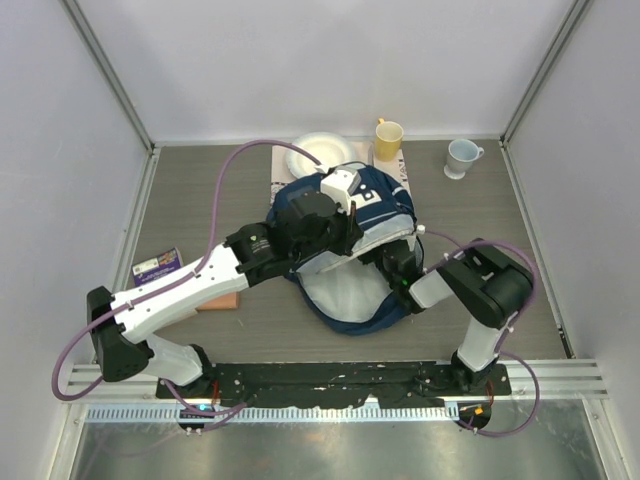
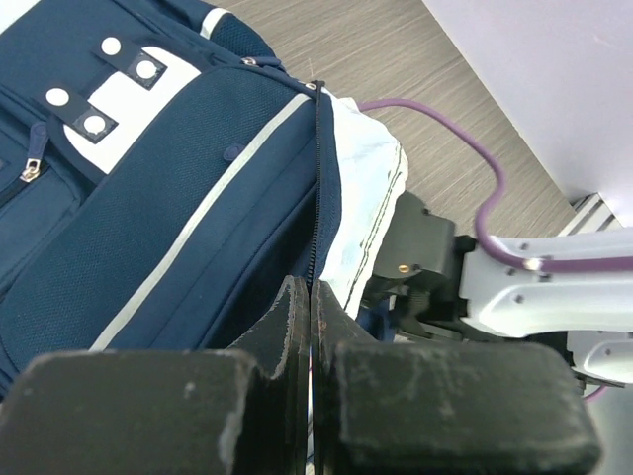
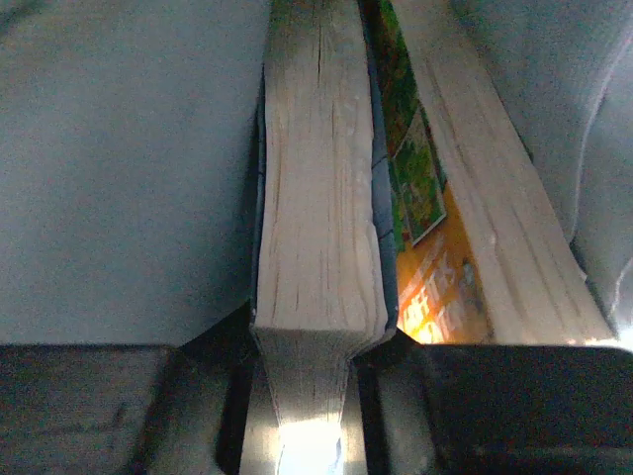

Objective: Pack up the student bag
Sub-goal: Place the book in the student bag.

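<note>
Student bag (image 1: 390, 205) mid-table, 2 books (image 3: 316, 198) inside; plate (image 1: 318, 150), cup (image 1: 388, 138) just behind; mug (image 1: 461, 157) back right; loose book (image 1: 157, 267) left

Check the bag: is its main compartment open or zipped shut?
Open. The bag gapes at its mouth, showing pale lining, and the right gripper is inside holding a book.

Pale walls (image 1: 320, 60), grey wood-grain tabletop (image 1: 180, 200)

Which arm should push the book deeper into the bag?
Right. The right gripper grips the book inside the student bag; the left gripper is shut outside, by the zip.
</note>
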`<action>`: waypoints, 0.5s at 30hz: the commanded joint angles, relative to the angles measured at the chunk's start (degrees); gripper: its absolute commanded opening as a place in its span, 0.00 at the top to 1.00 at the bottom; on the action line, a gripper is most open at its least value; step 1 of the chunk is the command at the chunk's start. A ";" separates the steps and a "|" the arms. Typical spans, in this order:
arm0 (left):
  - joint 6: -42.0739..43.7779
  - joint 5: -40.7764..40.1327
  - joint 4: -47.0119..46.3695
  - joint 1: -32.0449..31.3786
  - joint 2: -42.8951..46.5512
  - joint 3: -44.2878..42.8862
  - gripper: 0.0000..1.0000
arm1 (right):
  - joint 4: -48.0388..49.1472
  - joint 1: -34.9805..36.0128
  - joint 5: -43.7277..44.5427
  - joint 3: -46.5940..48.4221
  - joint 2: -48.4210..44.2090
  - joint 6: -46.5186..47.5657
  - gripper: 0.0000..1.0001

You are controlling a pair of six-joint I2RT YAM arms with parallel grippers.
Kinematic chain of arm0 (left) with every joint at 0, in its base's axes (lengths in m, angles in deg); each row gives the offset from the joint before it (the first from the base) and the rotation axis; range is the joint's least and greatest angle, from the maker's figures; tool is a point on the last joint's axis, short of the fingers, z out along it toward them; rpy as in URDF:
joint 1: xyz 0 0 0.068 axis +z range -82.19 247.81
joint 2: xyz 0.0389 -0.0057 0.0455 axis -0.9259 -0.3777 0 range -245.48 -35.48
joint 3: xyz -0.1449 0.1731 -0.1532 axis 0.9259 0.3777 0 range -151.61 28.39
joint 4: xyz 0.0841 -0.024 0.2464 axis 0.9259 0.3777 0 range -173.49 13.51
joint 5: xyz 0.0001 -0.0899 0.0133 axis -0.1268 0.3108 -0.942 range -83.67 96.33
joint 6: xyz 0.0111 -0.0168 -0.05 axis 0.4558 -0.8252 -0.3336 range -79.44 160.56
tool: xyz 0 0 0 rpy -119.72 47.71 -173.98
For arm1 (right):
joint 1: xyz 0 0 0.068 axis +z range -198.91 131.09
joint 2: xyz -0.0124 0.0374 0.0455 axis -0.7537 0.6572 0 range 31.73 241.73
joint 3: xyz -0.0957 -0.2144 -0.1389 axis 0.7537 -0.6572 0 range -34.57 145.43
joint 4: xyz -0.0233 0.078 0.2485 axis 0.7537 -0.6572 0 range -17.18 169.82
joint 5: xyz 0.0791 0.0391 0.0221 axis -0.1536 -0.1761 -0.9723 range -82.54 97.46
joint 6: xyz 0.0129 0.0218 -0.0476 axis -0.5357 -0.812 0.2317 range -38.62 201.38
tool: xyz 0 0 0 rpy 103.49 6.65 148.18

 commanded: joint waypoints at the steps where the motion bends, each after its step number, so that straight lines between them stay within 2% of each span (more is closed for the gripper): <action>1: -0.99 1.26 -6.28 0.38 4.38 -0.52 1.00 | 11.58 -0.17 2.53 4.03 6.36 -3.62 0.82; 3: -1.26 1.35 -6.46 0.38 4.47 -0.08 1.00 | 13.98 -0.09 2.17 4.99 9.27 -3.89 0.74; 6: -1.69 1.44 -7.24 0.38 4.55 0.80 1.00 | 10.74 0.53 3.49 4.39 9.02 -3.46 0.67; 7: -1.70 1.79 -7.07 0.38 4.29 0.88 1.00 | 9.78 0.53 2.79 2.38 7.97 -3.45 0.56; 8: -1.70 1.62 -7.07 0.38 4.29 1.06 1.00 | 9.68 0.53 2.53 1.49 7.44 -3.54 0.50; 13: -1.70 1.27 -7.69 0.38 4.11 1.68 1.00 | 10.21 0.53 -0.02 -3.70 4.19 -3.10 0.37; 15: -1.70 1.00 -7.60 0.38 3.94 1.76 1.00 | 8.29 0.79 -0.20 -5.10 1.81 -2.49 0.35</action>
